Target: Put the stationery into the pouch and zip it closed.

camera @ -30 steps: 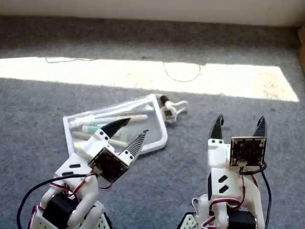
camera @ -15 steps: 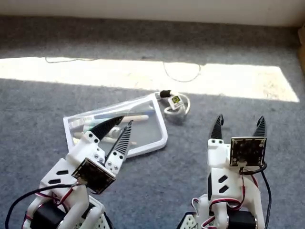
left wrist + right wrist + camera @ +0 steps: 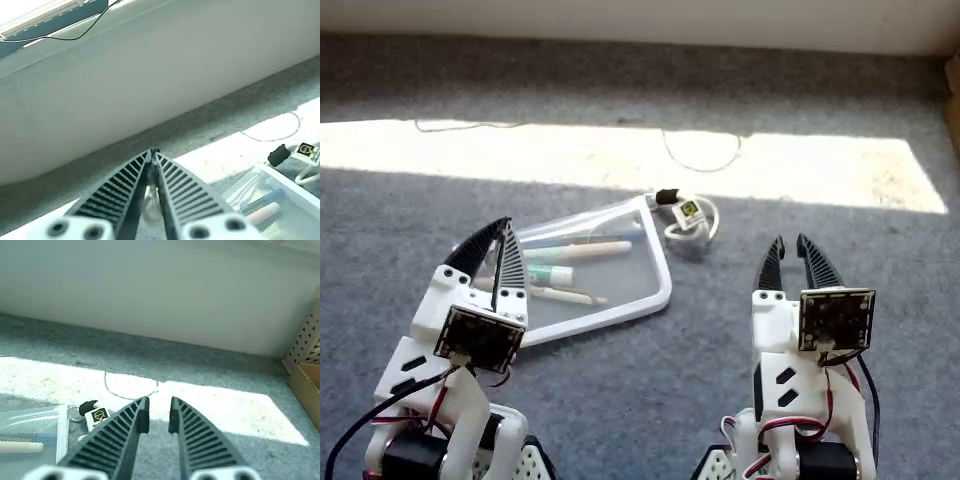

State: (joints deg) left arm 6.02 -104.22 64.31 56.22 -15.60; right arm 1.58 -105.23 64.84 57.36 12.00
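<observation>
Left tool: clenched, tips meeting, nothing between them. From the high view it sits over the left end of the pouch. I can't tell whether it touches.
Left wrist cam: the closed tool points toward the white wall, with the pouch corner off to one side.
Right tool: almost closed, and I see a narrow gap between the tips in the wrist view. It grips nothing. It's right of the pouch and apart from it, on the near side of the tag.
Pouch: clear with a white edge, lying flat on the counter between the arms and the sunlit band, skewed so its right end is farther from me.
Stationery: it's inside the pouch. I make out a beige pen, a bluish pen just beyond it, a green-capped piece and a pale stick nearest me.
Zip: black pull at the far right corner of the pouch. I can't tell if the zip is fully shut.
Tag: small white tag with a yellow mark on a white loop, just beside the pull, resting on the counter.
Counter: grey carpet-like cover with a bright sun band across the far part.
Cable: thin and looped, lying in the sun band, well apart from the pouch.
Box: cardboard, at the far right edge by the wall.
</observation>
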